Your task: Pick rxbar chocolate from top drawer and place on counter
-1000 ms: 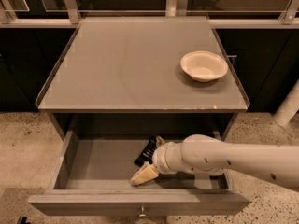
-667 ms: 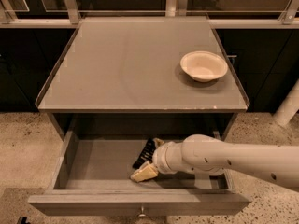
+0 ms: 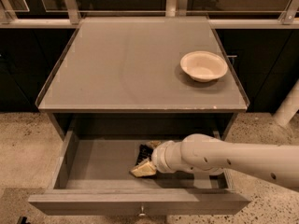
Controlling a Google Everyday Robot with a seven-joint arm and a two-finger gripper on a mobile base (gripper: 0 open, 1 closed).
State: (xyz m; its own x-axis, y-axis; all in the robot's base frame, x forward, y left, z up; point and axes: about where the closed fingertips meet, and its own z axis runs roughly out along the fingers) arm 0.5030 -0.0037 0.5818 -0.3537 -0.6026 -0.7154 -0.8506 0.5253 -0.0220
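Fingers a good deal more closed than a second ago: gripper (image 3: 146,161) low in top drawer (image 3: 93,164), lower centre of frame, at rxbar chocolate (image 3: 143,152). Grasp step apparently in hand; no lift yet, counter (image 3: 126,64) placement pending. Bar largely hidden behind gripper; fingers partly open, still closing. Arm (image 3: 243,160) cut off at right edge.

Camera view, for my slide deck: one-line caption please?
The tool sits in the open drawer by a black snack bar; a bowl rests on the counter.
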